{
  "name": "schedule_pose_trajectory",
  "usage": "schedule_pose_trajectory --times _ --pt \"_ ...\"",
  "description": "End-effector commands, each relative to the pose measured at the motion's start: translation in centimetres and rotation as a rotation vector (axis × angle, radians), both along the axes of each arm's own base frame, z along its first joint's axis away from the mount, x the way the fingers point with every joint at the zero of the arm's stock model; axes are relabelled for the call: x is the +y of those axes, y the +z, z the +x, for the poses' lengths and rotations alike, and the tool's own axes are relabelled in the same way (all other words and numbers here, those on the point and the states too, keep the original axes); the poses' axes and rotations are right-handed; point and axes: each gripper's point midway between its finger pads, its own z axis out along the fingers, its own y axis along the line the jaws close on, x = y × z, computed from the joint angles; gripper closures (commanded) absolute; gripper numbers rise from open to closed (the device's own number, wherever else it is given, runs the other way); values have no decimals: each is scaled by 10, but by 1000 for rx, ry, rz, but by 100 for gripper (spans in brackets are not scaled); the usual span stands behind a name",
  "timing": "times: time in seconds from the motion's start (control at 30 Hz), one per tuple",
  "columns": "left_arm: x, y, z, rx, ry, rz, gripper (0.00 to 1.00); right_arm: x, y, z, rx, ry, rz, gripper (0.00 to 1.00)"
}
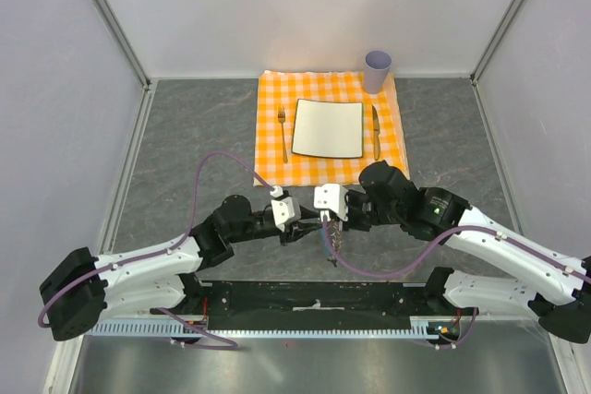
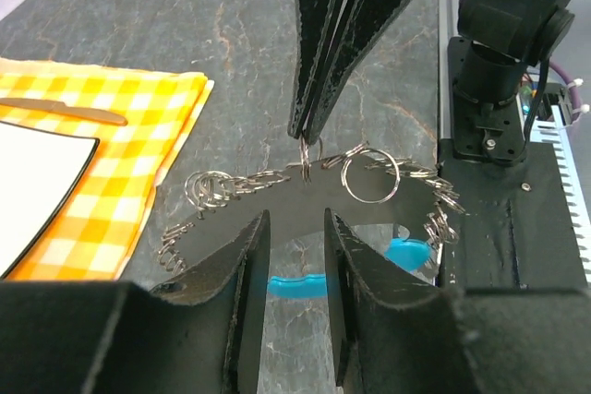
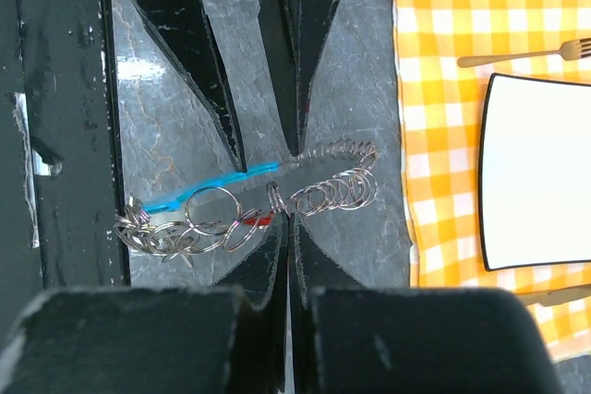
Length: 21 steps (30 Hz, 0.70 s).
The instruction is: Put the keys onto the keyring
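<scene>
- My right gripper [image 3: 288, 225] is squeezed fully together, with one small ring of the keyring [image 3: 332, 193] pinched at its fingertips.
- My left gripper [image 2: 295, 223] faces it tip to tip, its fingers parted by a narrow gap with nothing between them. They sit just beside the chain, and I cannot tell if they touch it.
- The keyring is a silvery string of linked rings draped to both sides of the right pinch, with one larger ring next to the grip. I cannot tell whether its ends rest on the table.
- A curved blue tab [image 3: 212, 187] lies along the chain, under the left fingers.
- The red head of the key [image 3: 261, 220] peeks out among the rings, just beside my right fingertips. I cannot tell whether it is threaded on.
- All this is over the grey marbled table [image 1: 185, 136], between the arm bases and the near edge of an orange checked cloth [image 1: 268, 126].
- On the cloth are a square white plate [image 1: 328, 128], a fork [image 1: 283, 134] to its left and a knife [image 1: 376, 131] to its right.
- A pale purple cup [image 1: 377, 71] stands at the cloth's far right corner.
</scene>
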Motion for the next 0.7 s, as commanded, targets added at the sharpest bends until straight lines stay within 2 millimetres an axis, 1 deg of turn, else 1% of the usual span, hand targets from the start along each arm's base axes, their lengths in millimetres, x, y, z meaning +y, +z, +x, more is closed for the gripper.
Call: schedule_pose_trajectory --times 0.0,0.1,0.27,0.33,0.47,0.57,0.6,0.67 --pt "-11 46 -7 -58 -85 -123 63 8 22 4 -45 21 49 100" --pt "-13 52 -9 -67 -103 -134 62 9 20 3 -42 27 48 100" --pt "-20 47 -9 -49 -120 -122 62 11 21 2 -38 38 56 100" --pt "-23 50 -9 -46 -134 -129 63 11 21 2 -36 37 57 100" --pt "-27 46 -7 -25 -135 -113 66 12 23 2 -39 37 64 100" --pt "-29 44 -4 -17 -132 -101 71 12 21 1 -32 40 65 100" --pt "-30 45 -5 -16 -135 -102 79 12 21 1 -32 40 65 100" --pt "-29 47 -5 -18 -136 -106 91 12 19 0 -28 41 63 100"
